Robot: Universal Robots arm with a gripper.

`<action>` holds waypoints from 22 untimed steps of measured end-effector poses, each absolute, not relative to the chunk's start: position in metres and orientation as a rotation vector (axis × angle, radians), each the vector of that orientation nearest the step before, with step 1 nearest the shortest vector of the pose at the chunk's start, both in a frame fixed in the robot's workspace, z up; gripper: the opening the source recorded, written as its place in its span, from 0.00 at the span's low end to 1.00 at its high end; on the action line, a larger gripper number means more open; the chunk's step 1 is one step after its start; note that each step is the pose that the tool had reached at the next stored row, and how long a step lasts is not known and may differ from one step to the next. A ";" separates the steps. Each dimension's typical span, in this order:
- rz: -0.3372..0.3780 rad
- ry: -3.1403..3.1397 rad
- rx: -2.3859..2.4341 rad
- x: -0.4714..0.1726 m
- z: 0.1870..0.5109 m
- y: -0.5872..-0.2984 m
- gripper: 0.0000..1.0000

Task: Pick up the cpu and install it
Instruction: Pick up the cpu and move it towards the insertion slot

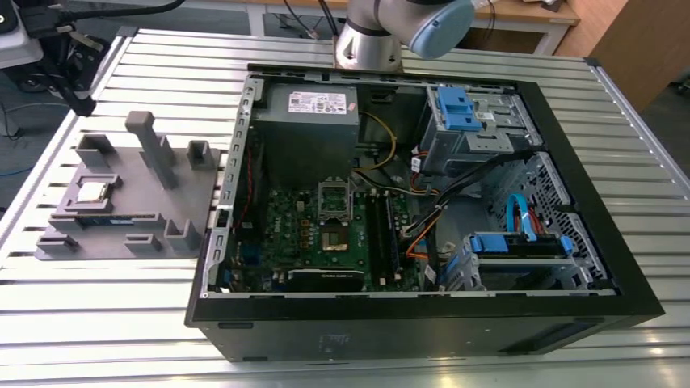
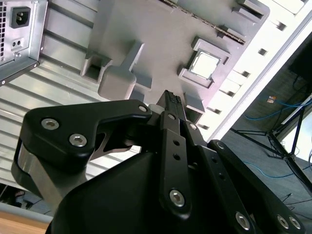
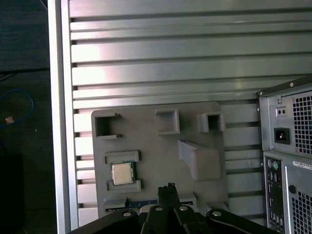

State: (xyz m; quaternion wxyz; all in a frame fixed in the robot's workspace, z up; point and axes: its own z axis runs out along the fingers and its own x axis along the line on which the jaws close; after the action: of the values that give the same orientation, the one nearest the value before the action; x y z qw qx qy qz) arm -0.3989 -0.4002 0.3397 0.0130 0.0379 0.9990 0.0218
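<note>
**Chip in its tray, jaws shut above it**

From where I stood, the small flat square cpu [image 1: 93, 191] with its shiny silver metal top lay face-up in a shallow square recess of the grey moulded plastic tray [image 1: 129, 182]. That tray sat on the ribbed aluminium worktop [image 1: 108, 323], just beside the open black computer case [image 1: 431, 327], on the exterior view's left of it. A long, narrow dark memory stick [image 1: 105, 218] lay in a slot of the same tray, near the chip.

Inside the case the green motherboard [image 1: 307, 238] was exposed. The rectangular silver socket frame [image 1: 335, 198] stood near the board's middle, and the grey boxy power supply [image 1: 313, 113] sat beyond it. The grey robot arm [image 1: 372, 36] with its pale blue joint cap rose at the far edge of the case.

Both wrist views looked down on the tray. The black gripper [image 3: 168, 189] hung above it with its jaws drawn together on nothing, the tips meeting in one narrow point [image 2: 171, 99]. The cpu [image 3: 122, 173] was off to one side of those tips, clear of them and untouched, bright against the grey recess [image 2: 204, 65].
</note>
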 end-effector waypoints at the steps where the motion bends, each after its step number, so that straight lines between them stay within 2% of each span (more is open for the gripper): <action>1: 0.068 3.112 0.118 -0.400 0.339 -0.400 0.11; 22: 0.068 3.113 0.118 -0.410 0.332 -0.400 0.11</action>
State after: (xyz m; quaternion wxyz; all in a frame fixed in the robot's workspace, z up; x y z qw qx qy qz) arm -0.4100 -0.4002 0.3321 0.0131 0.0379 0.9990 0.0218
